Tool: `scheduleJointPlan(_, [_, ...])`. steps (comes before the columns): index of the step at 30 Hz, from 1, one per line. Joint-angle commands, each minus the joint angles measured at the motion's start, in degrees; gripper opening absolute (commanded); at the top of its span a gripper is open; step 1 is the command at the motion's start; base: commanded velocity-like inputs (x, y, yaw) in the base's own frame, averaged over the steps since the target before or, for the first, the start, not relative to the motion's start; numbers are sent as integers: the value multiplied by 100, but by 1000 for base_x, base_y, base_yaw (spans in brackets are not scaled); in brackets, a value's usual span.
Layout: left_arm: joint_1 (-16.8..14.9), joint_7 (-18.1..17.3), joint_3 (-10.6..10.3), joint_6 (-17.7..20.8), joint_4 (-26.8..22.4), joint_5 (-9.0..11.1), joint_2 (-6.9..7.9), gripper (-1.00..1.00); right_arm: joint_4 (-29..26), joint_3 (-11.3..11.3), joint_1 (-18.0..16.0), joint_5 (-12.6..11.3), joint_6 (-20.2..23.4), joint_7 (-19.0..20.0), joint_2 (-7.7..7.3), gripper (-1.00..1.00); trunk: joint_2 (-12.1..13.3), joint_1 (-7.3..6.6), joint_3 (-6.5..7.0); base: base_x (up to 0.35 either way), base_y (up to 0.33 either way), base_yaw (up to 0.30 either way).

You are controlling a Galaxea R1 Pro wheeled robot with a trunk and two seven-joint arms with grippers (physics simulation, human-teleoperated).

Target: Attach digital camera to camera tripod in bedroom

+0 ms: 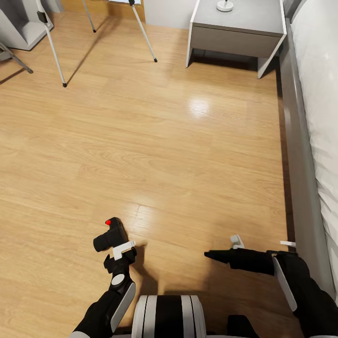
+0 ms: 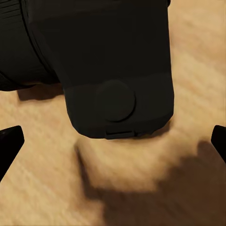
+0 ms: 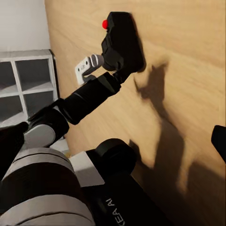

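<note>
The digital camera [image 1: 110, 236], black with a red dot on top, rests on the wood floor at the lower left, my left gripper [image 1: 118, 248] open at it. From the left wrist its dark body [image 2: 113, 70] looms large, with a fingertip [image 2: 9, 143] at each side. The right wrist view catches the camera [image 3: 123, 44] on the floor, with my left arm reaching to it. My right gripper [image 1: 211, 255] points left at the lower right, open and holding nothing; one fingertip [image 3: 219, 141] shows at the frame edge. Thin silver legs of the camera tripod [image 1: 52, 47] stand at the far left; its head is out of view.
A grey-framed white bed [image 1: 296, 141] runs along the right side. A grey nightstand [image 1: 234, 30] with a white lamp base [image 1: 225, 5] stands at the far right. A white shelf unit [image 1: 23, 30] sits far left. Open wood floor [image 1: 178, 141] lies between.
</note>
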Motion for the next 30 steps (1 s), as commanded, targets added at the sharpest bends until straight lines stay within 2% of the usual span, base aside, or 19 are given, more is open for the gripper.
scheduleJointPlan(1, [-3, 30, -21, -39, 1, 61, 4, 100, -109, -41, -2, -2, 18, -2, 73, 100, -1, -1, -3, 0, 0, 0])
scheduleJointPlan(7, [-3, 30, -19, -39, 2, 62, 4, 100, -249, -108, -1, 30, -23, -195, 240, 100, -1, -1, -3, 0, 0, 0])
scheduleJointPlan(9, [-3, 30, -17, -39, 8, 63, 4, 100, -269, -117, -2, 36, -38, -429, 278, 100, -1, -1, -3, 0, 0, 0])
scheduleJointPlan(10, [-3, 30, -16, -39, 15, 63, 4, 100, -274, -103, 3, 47, -86, -850, 334, 100, -1, -1, -3, 0, 0, 0])
scheduleJointPlan(11, [-3, 30, -16, -39, 17, 63, 4, 100, -273, -93, 5, 47, -126, -1080, 386, 100, -1, -1, -3, 0, 0, 0])
scheduleJointPlan(18, [-3, 30, -16, -39, 21, 63, 4, 100, -265, -68, 6, 54, -328, -1887, 732, 100, -1, -1, -3, 0, 0, 0])
scheduleJointPlan(20, [-3, 96, 49, -37, -44, 117, -16, 100, -261, -70, 10, 63, -329, -1946, 791, 100, -1, -1, -3, 0, 0, 0])
scheduleJointPlan(24, [-3, 217, 178, -35, -173, 97, 4, 100, -258, -70, 15, 62, -324, -2058, 774, 100, -1, -1, -3, 0, 0, 0])
scheduleJointPlan(30, [-3, 86, 63, -31, -61, 72, 35, 100, -255, -72, 22, 72, -317, -1916, 734, 100, -1, -1, -3, 0, 0, 0])
